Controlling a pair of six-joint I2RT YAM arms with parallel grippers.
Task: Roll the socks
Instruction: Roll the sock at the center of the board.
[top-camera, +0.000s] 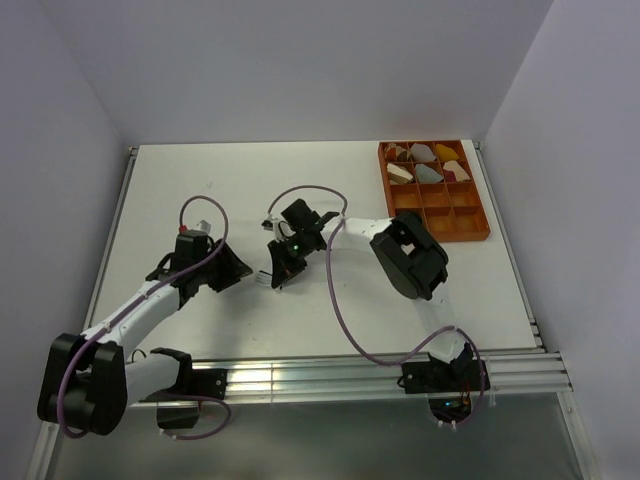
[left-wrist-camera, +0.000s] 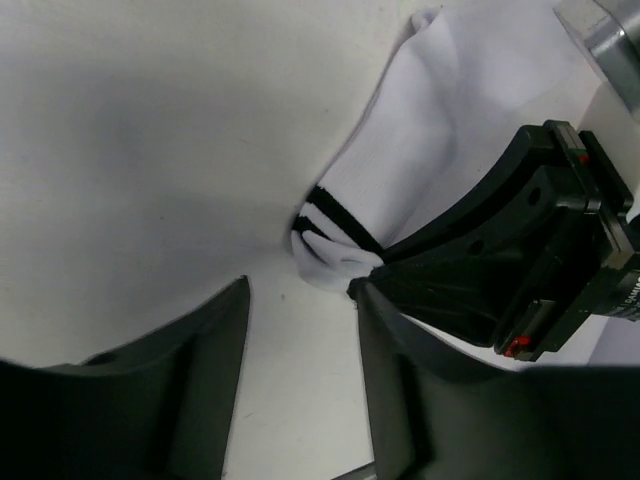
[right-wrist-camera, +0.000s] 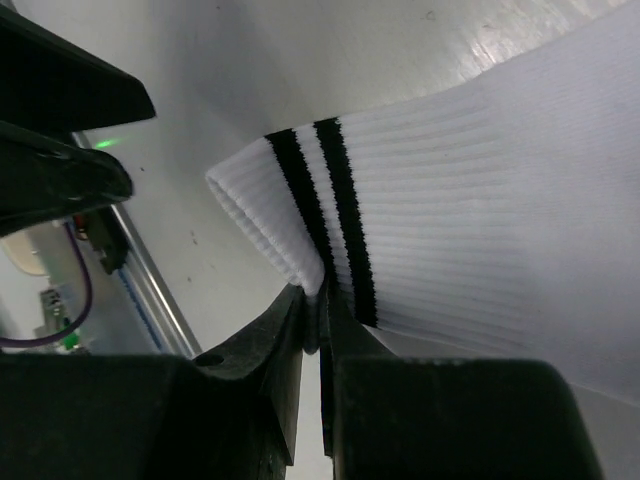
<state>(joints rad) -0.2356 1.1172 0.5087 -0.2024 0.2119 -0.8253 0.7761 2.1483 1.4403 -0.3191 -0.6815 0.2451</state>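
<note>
Cuff pinch at mid-table: the right gripper (right-wrist-camera: 320, 318) is clamping the white sock (right-wrist-camera: 480, 200) at its cuff, jaws closed on the ribbing just beside the two black stripes. The sock is lying near the middle of the table (top-camera: 200, 180), its foot trailing toward one o'clock in the left wrist view. The left gripper (left-wrist-camera: 300, 395) is standing at nine o'clock of the right one, jaws apart with nothing between them and the cuff's free edge just above the gap. The fabric is looking light, soft and limp, likely to sag and unroll unless pinched through both layers, best at the ribbed cuff or the toe. The table is showing white, smooth and slightly glossy, probably offering little friction. An orange tray (top-camera: 483, 190) of rolled bundles (top-camera: 428, 162) is sitting at two o'clock, well apart, and pale walls are closing in three sides.
</note>
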